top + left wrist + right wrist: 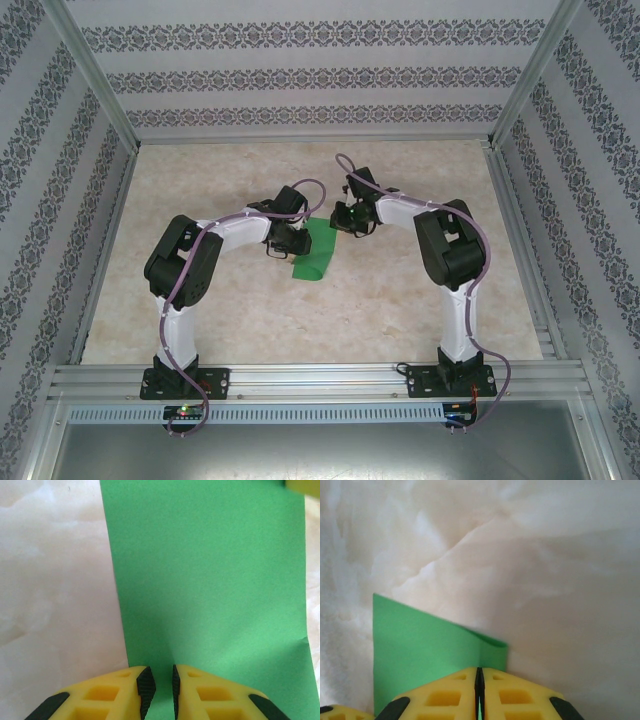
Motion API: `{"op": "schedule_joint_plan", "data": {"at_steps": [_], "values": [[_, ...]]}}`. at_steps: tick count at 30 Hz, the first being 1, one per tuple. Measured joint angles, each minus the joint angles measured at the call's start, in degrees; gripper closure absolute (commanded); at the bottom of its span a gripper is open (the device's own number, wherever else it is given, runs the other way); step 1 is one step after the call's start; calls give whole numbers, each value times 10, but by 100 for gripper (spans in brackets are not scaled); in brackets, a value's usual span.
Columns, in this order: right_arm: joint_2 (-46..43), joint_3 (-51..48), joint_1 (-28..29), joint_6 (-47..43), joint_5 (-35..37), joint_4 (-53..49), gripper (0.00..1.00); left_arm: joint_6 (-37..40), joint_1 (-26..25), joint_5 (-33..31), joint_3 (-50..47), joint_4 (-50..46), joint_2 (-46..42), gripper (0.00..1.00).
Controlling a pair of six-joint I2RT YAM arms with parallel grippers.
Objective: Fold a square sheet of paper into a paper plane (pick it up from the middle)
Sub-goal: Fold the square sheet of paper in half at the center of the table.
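While a fold looks under way, the square sheet of paper lies mid-frame on the counter.
Its raised edge is clenched in the right pincer; the left pincer, jaws a slit apart, sits over the flat part: best pin there, then square the edges before creasing.

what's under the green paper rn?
Pale marbled table shows on all sides of the paper. The patch directly beneath is covered, so I can't tell whether anything lies under it.
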Motion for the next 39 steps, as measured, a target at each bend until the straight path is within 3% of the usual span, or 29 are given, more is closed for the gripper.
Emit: {"op": "schedule_joint_plan", "data": {"at_steps": [8, 16, 22, 39], "values": [[-20, -26, -24, 0, 8, 20, 88, 2, 0, 0, 1, 0, 1, 73], [-78, -91, 2, 33, -22, 68, 88, 2, 0, 0, 6, -6, 5, 74], [-50, -72, 29, 39, -40, 80, 88, 4, 0, 0, 10, -11, 9, 73], [26, 13, 2, 17, -45, 52, 89, 4, 0, -6, 17, -13, 13, 73]]}}
